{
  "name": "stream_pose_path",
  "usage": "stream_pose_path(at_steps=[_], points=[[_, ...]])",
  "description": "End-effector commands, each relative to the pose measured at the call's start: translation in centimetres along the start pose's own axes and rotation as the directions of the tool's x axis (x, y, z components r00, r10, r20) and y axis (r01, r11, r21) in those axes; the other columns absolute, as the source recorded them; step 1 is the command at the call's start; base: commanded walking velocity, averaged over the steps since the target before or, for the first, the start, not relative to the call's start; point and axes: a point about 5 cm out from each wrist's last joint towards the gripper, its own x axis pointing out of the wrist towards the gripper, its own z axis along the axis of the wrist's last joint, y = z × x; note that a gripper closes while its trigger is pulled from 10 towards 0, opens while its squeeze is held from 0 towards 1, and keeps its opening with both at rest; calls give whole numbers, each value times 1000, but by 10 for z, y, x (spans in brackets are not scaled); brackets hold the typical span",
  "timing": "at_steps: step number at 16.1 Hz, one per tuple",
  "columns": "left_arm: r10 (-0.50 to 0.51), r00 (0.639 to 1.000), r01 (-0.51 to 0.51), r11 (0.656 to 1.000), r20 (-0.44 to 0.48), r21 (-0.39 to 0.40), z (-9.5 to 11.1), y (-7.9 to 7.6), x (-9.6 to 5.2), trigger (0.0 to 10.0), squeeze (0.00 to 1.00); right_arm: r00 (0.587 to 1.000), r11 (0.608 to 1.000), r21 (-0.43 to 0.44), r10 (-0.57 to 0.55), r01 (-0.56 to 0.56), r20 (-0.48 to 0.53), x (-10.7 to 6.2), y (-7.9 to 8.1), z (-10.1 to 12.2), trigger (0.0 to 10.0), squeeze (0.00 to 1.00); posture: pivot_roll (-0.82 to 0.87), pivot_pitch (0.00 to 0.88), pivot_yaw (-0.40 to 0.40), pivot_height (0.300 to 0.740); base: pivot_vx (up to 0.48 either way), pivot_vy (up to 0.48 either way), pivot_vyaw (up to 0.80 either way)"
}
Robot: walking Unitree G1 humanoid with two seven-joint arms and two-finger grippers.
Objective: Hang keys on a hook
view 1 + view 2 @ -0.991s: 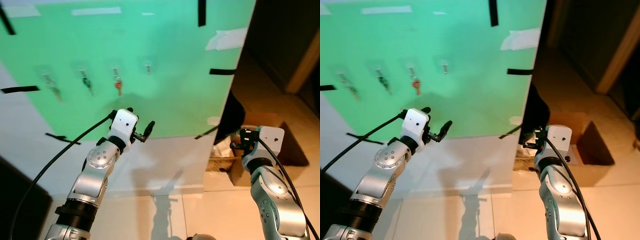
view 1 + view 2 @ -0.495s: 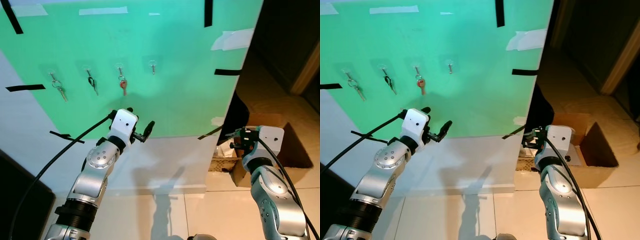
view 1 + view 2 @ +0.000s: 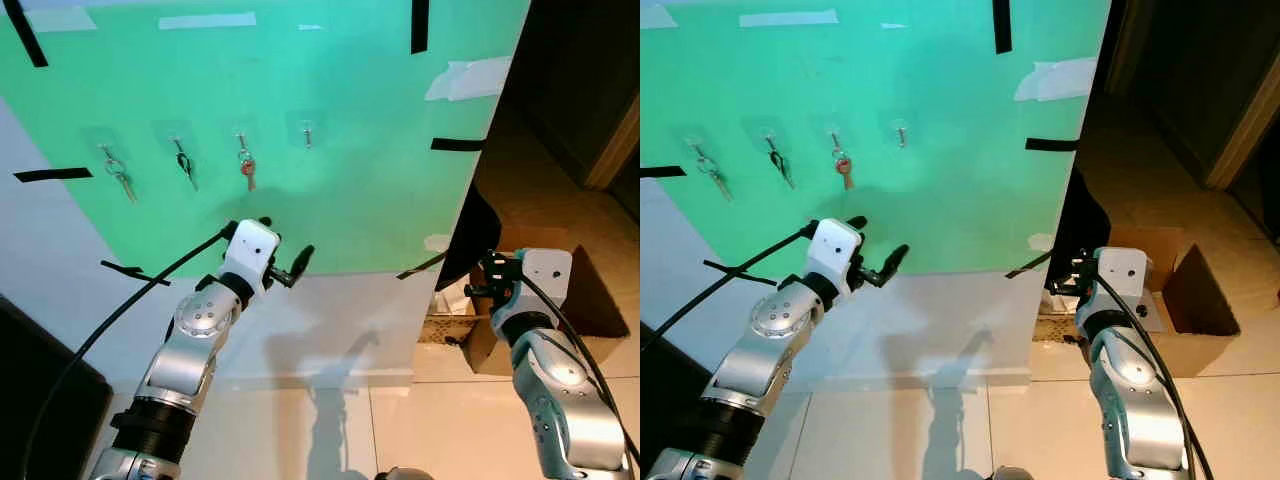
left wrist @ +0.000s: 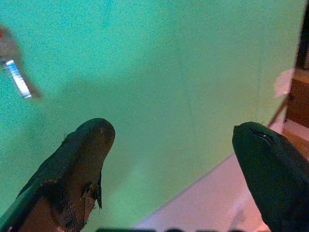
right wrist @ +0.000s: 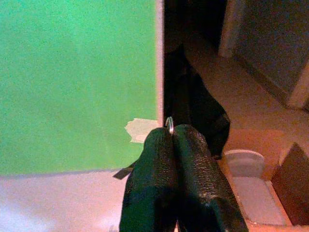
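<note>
A green board (image 3: 330,120) on the wall carries a row of small clear hooks. Silver keys (image 3: 118,177), a dark key (image 3: 186,165) and a red key (image 3: 247,172) hang on three of them. The rightmost hook (image 3: 307,131) is bare. My left gripper (image 3: 283,240) is raised in front of the board below the red key, open and holding nothing (image 4: 174,130). My right gripper (image 3: 478,283) is off the board's right edge, lower down, shut on a thin metal key ring (image 5: 169,123) that pokes out between its fingertips (image 5: 159,137).
Black tape strips (image 3: 455,144) mark the board. Right of the board is a dark passage. An open cardboard box (image 3: 592,292) and a low basket (image 3: 440,325) stand on the tiled floor (image 3: 440,430). A dark piece of furniture (image 3: 40,400) stands at lower left.
The head camera has settled and the picture has gone from blurred to sharp. My right arm has drifted slightly to the right. The left gripper stays in place, open.
</note>
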Motion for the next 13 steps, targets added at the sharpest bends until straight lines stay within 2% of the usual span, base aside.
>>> stream_pose_path(at_steps=[1, 3, 7, 10, 12, 13], points=[[-19, 1000, 19, 1000, 12, 15, 6, 4, -2, 10000, 0, 998, 998, -10, 68, -68, 8, 1, 2, 8, 10000, 0, -177, 0, 79, 740, 0, 0, 0], [-69, 998, 69, 998, 8, 14, 6, 3, -5, 10000, 0, 989, 989, -32, 145, -145, -15, -1, -3, 9, 10000, 0, -168, 0, 69, 740, 0, 0, 0], [-182, 983, 183, 983, -23, 23, 1, 2, -10, 10000, 0, 941, 938, -86, 333, -337, -60, -10, -8, 19, 10000, 0, -189, 0, 77, 740, 0, 0, 0], [-273, 962, 274, 962, -29, 16, 3, 0, -9, 10000, 0, 904, 903, -45, 426, -427, -16, -18, -7, 35, 10000, 0, -196, 0, 83, 740, 0, 0, 0], [-357, 934, 357, 934, -30, 20, 8, 0, -11, 10000, 0, 861, 862, -16, 508, -508, 21, -24, 2, 48, 10000, 0, -212, 0, 89, 740, 0, 0, 0], [-371, 928, 371, 928, -29, 21, 9, 0, -11, 10000, 0, 852, 852, -13, 523, -523, 22, -26, 3, 49, 10000, 0, -214, 0, 89, 740, 0, 0, 0]])
